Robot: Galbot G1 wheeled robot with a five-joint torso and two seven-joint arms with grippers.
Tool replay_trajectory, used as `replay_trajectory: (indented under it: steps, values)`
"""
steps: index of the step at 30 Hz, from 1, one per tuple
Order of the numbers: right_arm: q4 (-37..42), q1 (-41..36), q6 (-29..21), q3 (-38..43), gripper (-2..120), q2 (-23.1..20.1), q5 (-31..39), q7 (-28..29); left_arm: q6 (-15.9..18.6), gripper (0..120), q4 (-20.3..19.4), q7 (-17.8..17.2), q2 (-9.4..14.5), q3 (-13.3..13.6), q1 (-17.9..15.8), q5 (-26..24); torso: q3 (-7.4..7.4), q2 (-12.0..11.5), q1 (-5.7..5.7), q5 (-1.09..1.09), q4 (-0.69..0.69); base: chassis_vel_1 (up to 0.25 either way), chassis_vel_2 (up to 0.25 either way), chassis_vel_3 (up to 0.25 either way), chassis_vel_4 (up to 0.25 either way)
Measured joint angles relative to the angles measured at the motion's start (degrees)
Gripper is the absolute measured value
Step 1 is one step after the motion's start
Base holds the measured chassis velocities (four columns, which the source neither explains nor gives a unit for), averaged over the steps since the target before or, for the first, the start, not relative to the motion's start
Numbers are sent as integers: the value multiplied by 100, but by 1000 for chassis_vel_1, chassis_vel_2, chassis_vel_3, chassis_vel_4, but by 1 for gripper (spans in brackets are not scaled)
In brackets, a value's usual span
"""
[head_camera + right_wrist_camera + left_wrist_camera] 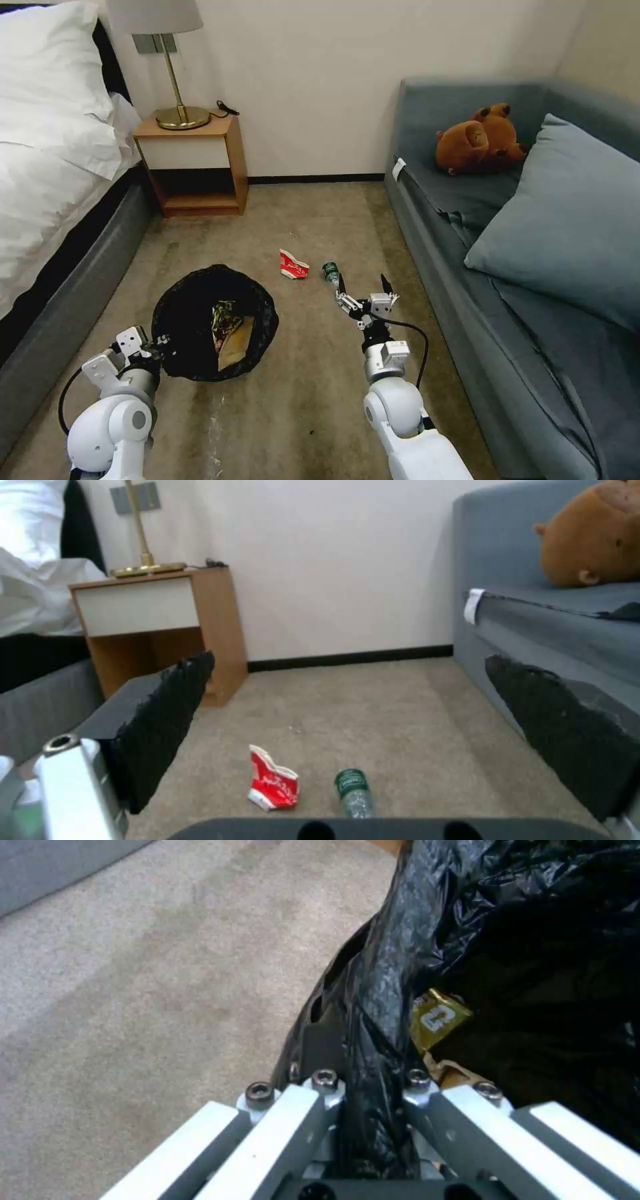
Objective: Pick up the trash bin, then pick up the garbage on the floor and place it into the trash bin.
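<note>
My left claw (370,1100) is clamped on the trash bin (213,320) rim; my right claw (364,289) gapes empty well above and short of the bottle (331,271), carton (293,265) near it, apparently both on carpet

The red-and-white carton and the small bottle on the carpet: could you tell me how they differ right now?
The carton is crushed, flat-sided red-and-white paper; the bottle is clear and rounded, with a green label. The carton sits crumpled and partly upright, while the bottle lies on its side. The bottle lies nearer the open right gripper than the carton does. Both rest on the carpet, outside the trash bin.
</note>
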Motion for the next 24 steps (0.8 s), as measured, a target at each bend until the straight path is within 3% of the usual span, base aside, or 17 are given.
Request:
replay_trajectory:
  steps: [24]
  values:
    - [-78,-14,164,-18,100,-63,138,-240,-43,1,-57,-50,-123,-31,64,143,0,0,0,0,0,0,0,0,0]
